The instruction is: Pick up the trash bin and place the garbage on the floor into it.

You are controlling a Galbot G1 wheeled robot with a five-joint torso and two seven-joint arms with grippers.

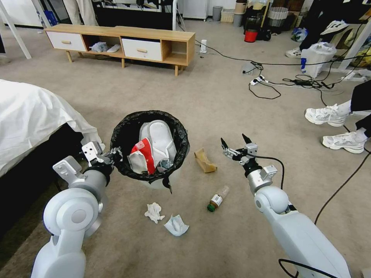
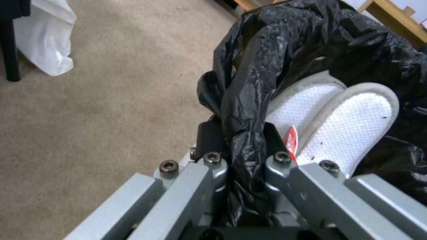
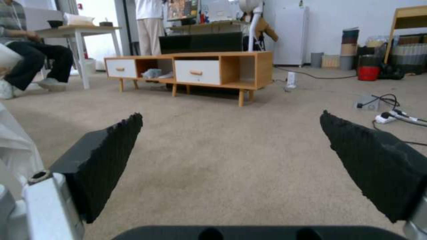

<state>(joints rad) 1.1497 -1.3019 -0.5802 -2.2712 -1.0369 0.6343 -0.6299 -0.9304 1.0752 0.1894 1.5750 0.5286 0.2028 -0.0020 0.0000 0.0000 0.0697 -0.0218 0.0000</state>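
The bin (image 1: pixel 150 148), clamped at its rim by your left gripper (image 1: pixel 114 154), hangs over beige carpet (image 1: pixel 216 104); right gripper (image 1: pixel 235 142) gapes empty.

mock-home lab | TV cabinet (image 1: pixel 123 44) | floor cables (image 1: pixel 286 79) | carpet (image 1: pixel 216 100)

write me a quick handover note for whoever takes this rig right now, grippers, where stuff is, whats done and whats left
Left gripper: shut on the bag-lined rim of the trash bin, holding it at the robot's front left.
Right gripper: open and empty, above the floor just right of the cardboard piece.
Done: the bin holds a red-and-white wrapper, a plastic bottle and a pair of white slippers.
Left on the carpet: the cardboard piece beside the bin, a small bottle, a crumpled tissue and a pale blue face mask.
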